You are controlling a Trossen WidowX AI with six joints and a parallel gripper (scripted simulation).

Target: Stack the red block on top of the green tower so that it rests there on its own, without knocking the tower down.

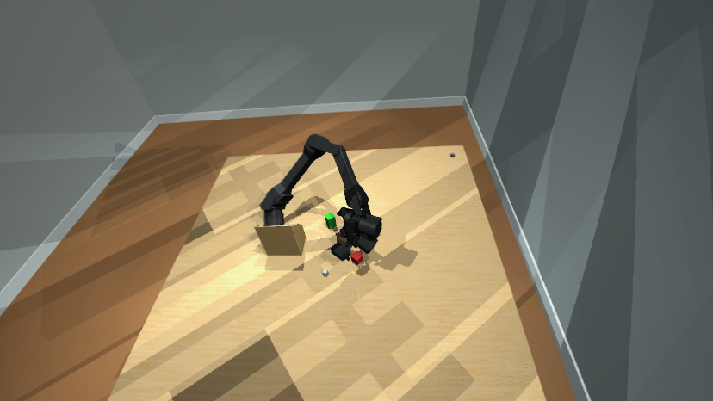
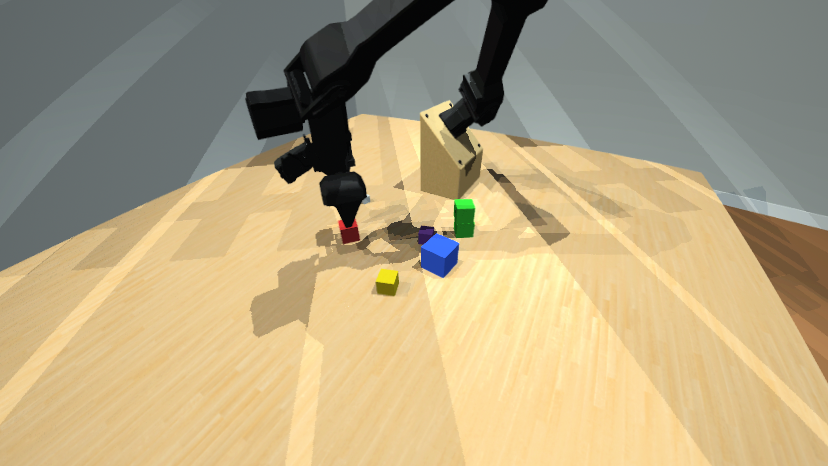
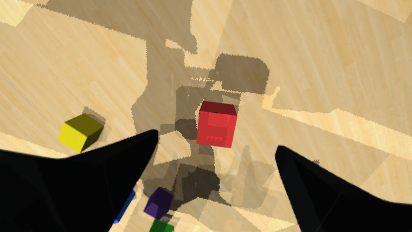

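Grey walls stand all around a brown floor, and on the floor sits a big wooden desk (image 1: 449,308) with light stripes and dark shadows across it.

On the far part of the desk is a tan base block (image 2: 443,167). A black arm (image 1: 326,149) grows out of it, goes up, bends, and comes down again to the near side.

At the end of the arm is the gripper (image 3: 215,150). Its two black fingers are wide apart and hold nothing. In the wrist view they point down at the desk, one on each side of the picture.

Next comes the blue block (image 2: 439,254), the biggest block. It sits to the right of the gripper, with a small purple block (image 2: 425,233) just behind it.

The green tower (image 2: 464,218) is two green blocks, one on top of the other. It stands up straight, just to the far right of the blue block.

The red block (image 3: 216,124) lies flat on the desk, well apart from the tower. It is right under the gripper, between the two fingers but lower than their tips. From the outside view, one finger tip hangs just above it.

A yellow block (image 2: 387,281) sits nearer, by itself.

A tiny white cube (image 1: 325,272) lies near the red block.
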